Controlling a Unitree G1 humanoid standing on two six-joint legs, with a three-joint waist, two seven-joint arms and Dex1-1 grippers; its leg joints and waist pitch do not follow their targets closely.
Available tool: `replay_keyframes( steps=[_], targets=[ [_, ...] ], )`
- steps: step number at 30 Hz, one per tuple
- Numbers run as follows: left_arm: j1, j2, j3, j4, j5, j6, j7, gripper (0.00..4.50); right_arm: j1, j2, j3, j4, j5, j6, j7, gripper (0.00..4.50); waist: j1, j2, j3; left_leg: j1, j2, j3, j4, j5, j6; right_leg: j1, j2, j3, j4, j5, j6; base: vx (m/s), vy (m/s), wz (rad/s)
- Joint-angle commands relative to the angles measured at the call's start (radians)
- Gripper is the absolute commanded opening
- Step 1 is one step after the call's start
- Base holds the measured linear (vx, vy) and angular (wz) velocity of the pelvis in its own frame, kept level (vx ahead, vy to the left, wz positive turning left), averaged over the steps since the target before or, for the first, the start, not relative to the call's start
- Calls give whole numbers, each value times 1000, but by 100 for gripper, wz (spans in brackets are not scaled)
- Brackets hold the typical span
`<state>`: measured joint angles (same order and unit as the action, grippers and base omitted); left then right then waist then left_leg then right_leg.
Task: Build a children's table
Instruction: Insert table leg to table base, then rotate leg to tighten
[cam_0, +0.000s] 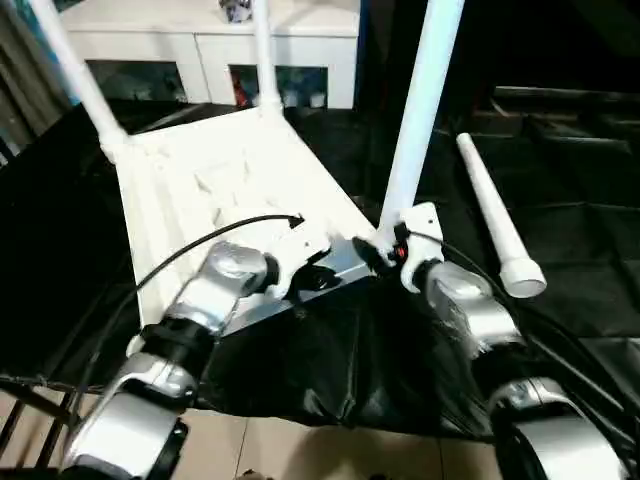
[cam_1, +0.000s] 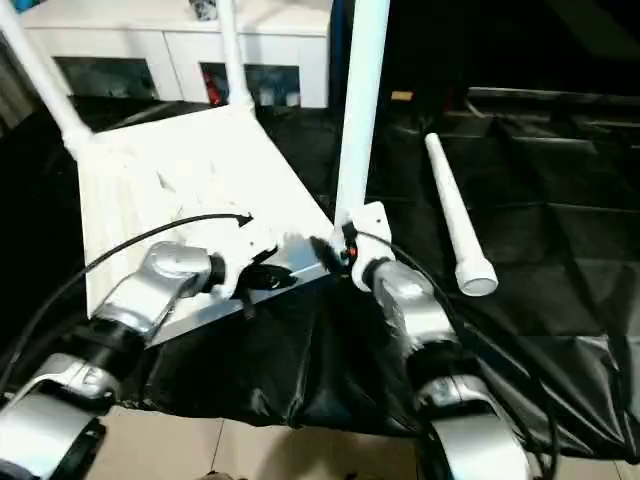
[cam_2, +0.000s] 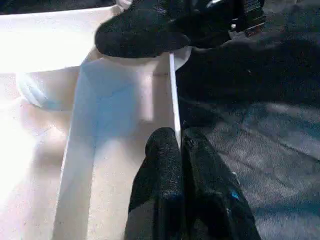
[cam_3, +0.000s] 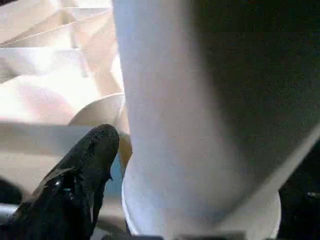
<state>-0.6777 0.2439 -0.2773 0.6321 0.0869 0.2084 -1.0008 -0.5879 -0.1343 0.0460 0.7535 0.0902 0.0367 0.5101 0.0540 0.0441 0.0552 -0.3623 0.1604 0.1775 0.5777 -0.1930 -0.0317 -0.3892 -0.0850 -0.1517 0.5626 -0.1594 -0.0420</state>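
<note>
A black sheet (cam_0: 560, 200) covers the worktop, and on it the white tabletop (cam_0: 200, 190) lies upside down, ribbed underside up. Behind the tabletop stands a white glass-doored cabinet (cam_0: 200, 45). 3 white tubular legs rise from the tabletop's corner sockets: the far-left leg (cam_0: 75, 70), the far-right leg (cam_0: 263, 55) and the near-right leg (cam_0: 420, 110). A 4th loose leg (cam_0: 497, 215) lies flat on the sheet, well apart from the tabletop on its right, wide end toward the robot.

The left tool (cam_2: 181, 150) rests on the tabletop's near rim, its 2 black fingers closed with the thin rim pinched between them. The right tool (cam_0: 385, 250) sits at the base of the near-right leg; one black finger (cam_3: 82, 175) lies just beside the leg's foot, its fingers spread apart around the tube rather than clamped on it.
</note>
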Motion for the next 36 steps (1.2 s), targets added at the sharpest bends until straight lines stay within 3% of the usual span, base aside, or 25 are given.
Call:
replay_keyframes(
  steps=[1, 2, 3, 4, 6, 11, 13, 19, 25, 30, 36],
  targets=[
    [-2, 6, -26, -46, -36, -71, -100, 0, 22, -12, 27, -41, 15, 14, 77, 396, 11, 1, -76, 1, 90, -34, -63, -152, 80, 58, -105, 85, -46, -142, -202, 0, 0, 0],
    [0, 12, -30, -44, -34, -86, -111, 0, 28, -20, 28, -55, 19, 11, 95, 396, 11, 1, -76, 1, 90, -34, -63, -152, 80, 58, -105, 85, -46, -142, -202, 0, 0, 0],
    [0, 26, -37, -33, -31, -125, -135, 0, 40, -38, 33, -81, 26, 5, 138, 396, 17, 4, -80, -3, 90, -33, -56, -96, 111, 57, -101, 84, -34, -47, -216, 0, 0, 0],
    [0, 30, -38, -28, -30, -128, -142, 0, 45, -45, 35, -92, 28, 5, 154, 396, 20, 5, -81, -2, 92, -32, -53, -87, 119, 54, -101, 83, -30, -24, -222, 0, 0, 0],
    [-2, 42, -40, -13, -32, -146, -170, 0, 61, -68, 42, -126, 40, 10, 207, 396, 31, 6, -79, -3, 91, -29, -49, -96, 132, 51, -101, 82, -29, -29, -232, 0, 0, 0],
    [-4, 64, -40, 10, -50, -187, -240, 0, 102, -127, 72, -203, 64, 32, 340, 396, 50, 2, -73, 2, 93, -25, -53, -179, 78, 46, -104, 85, -46, -191, -194, 0, 0, 0],
    [-5, 74, -43, 18, -60, -205, -279, 0, 124, -160, 91, -239, 74, 44, 416, 396, 60, 3, -70, 5, 92, -22, -52, -192, 78, 45, -100, 84, -52, -231, -172, 0, 0, 0],
    [1, 94, -69, 38, -57, -256, -354, 0, 159, -212, 124, -306, 87, 55, 536, 396, 76, 1, -78, 3, 95, -16, -49, -154, 77, 45, -101, 82, -40, -186, -168, 0, 0, 0],
    [4, 97, -81, 56, -46, -284, -385, 0, 179, -229, 141, -342, 99, 67, 588, 335, 89, 2, -80, 3, 95, -15, -45, -137, 82, 45, -104, 81, -39, -179, -169, 0, 0, 0],
    [-3, 96, -84, 82, -45, -305, -401, 0, 192, -234, 146, -368, 112, 92, 617, 293, 91, 2, -82, 4, 95, -16, -44, -136, 79, 46, -102, 80, -39, -180, -160, 0, 0, 0],
    [-6, 96, -80, 106, -42, -312, -402, 0, 214, -225, 152, -391, 122, 122, 620, 280, 93, 4, -81, 3, 94, -16, -45, -148, 76, 46, -103, 79, -43, -216, -151, 0, 0, 0]
  ],
)
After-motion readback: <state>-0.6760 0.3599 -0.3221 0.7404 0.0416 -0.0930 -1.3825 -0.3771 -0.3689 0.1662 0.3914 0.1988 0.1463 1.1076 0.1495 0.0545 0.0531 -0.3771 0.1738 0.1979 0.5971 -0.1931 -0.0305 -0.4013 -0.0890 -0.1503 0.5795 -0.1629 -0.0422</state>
